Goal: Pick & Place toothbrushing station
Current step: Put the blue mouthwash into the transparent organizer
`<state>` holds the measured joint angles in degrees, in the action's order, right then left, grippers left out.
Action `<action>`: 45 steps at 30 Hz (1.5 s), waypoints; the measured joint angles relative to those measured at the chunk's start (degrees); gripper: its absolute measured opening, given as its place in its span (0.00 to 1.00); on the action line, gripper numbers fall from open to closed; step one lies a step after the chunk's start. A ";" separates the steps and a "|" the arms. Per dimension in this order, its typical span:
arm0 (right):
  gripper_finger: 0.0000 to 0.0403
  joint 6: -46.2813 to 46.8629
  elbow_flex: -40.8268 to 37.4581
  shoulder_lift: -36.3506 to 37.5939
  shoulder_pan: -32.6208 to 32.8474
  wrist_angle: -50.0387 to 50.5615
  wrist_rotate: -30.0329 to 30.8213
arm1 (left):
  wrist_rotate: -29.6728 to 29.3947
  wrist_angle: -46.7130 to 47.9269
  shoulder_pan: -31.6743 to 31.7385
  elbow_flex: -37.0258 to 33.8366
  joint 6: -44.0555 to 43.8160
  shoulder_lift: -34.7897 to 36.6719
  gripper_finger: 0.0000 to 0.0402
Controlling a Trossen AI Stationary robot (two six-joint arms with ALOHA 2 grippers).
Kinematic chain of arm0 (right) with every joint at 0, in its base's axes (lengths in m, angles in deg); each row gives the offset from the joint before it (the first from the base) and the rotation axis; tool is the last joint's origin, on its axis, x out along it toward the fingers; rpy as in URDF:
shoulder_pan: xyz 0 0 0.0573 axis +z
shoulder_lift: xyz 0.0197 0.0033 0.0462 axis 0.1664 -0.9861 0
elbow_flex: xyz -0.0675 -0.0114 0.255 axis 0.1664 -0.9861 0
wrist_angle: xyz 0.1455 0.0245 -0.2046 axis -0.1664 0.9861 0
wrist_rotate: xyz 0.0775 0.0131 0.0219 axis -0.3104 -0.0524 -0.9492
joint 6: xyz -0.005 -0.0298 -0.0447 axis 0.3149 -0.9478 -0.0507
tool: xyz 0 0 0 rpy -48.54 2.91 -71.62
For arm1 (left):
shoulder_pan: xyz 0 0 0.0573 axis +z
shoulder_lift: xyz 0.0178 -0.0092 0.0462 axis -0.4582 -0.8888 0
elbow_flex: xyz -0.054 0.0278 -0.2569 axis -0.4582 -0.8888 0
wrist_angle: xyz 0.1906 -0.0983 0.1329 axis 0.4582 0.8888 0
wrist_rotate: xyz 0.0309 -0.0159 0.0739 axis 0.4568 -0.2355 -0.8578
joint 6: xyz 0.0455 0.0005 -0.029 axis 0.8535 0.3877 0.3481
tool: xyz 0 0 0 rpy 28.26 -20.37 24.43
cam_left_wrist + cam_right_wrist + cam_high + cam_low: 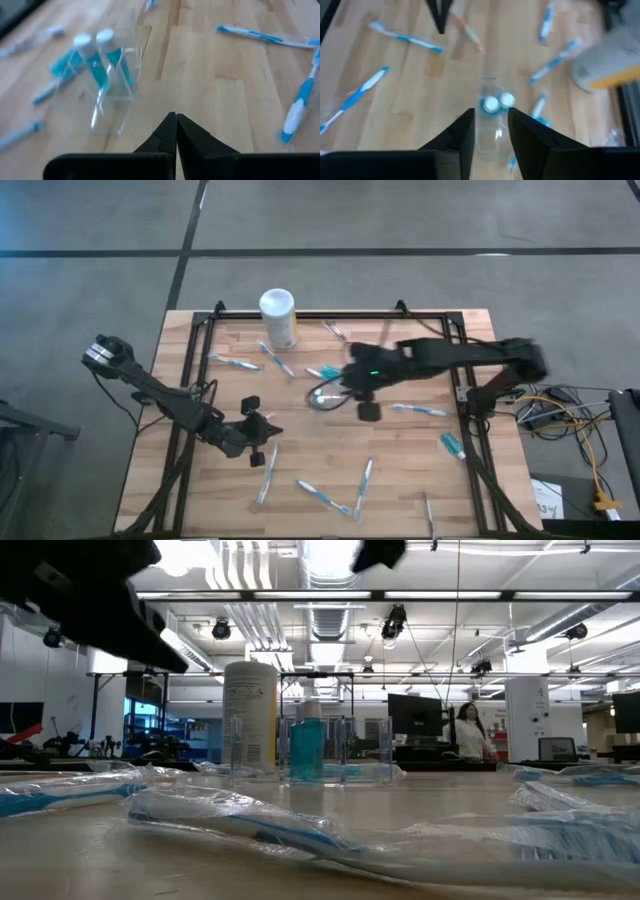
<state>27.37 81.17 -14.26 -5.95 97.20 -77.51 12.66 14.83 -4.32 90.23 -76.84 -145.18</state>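
Wooden worktop (330, 455) strewn with wrapped toothbrushes (318, 493).

Toothbrushing station (322, 397): near centre of worktop, standing on the wood. Clear, colourless plastic holder, upright in low view (310, 750), containing two teal bottles with white caps (496, 103). Seen ahead of the left wrist camera (107, 75), apart from that arm's fingertips.

White canister (278, 317) with yellow label: upright at far edge of worktop, well apart from the station; in low view (250, 727), appears just beside it on the left.

Right gripper (350, 390): extended over worktop centre, directly above and just beside the station. Jaws partly open, one finger on each side of the holder in right wrist view (490, 125). Contact with the holder walls: cannot tell. Holder base on the worktop, not lifted.

Left gripper (268, 432): over left-centre of worktop, near a toothbrush (267, 474), apart from the station. Jaws fully closed, tips pressed together in left wrist view (176, 120), nothing between them.

Beyond the worktop in low view: open workshop room, monitors (416, 716), one person (468, 733) standing at distance.
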 joint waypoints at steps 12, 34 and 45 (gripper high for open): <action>0.03 14.73 -50.84 24.65 -0.12 -43.90 4.31 | -13.99 -6.22 1.18 -9.78 -23.32 0.00 0.01; 0.03 22.11 -67.06 9.54 -0.28 -74.06 13.57 | -4.86 -11.52 13.27 -6.70 -22.55 -7.82 0.01; 0.03 21.01 -57.93 -5.10 -0.63 -74.09 11.78 | -1.76 -15.42 16.87 -6.43 -17.23 -9.96 0.01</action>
<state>48.38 23.24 -19.37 -6.57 23.11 -65.73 10.90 -0.59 12.55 83.80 -94.07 -155.15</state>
